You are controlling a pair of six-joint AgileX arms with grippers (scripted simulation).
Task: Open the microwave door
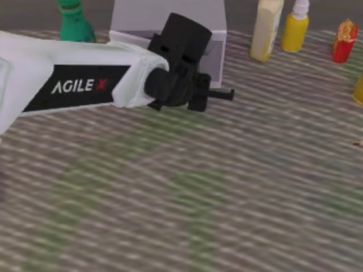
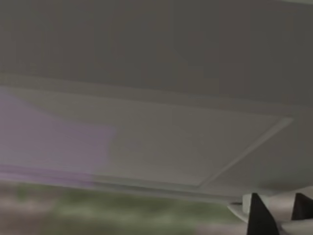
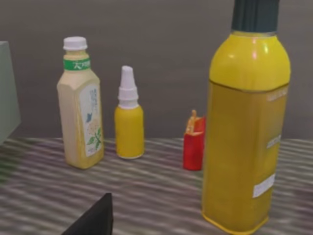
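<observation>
Microwave (image 1: 170,22) sits at table's (image 1: 227,198) far edge, my left gripper (image 1: 212,96) at its front; finger state I cannot tell. Green bottle (image 1: 74,22) left, cream bottle (image 1: 266,28), yellow bottle (image 1: 295,31), red carton (image 1: 344,41) right.

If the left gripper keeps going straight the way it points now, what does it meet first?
Probably the microwave. The left gripper is at its front, and the left wrist view is filled by the door very close ahead. The exact contact spot is unclear.
</observation>
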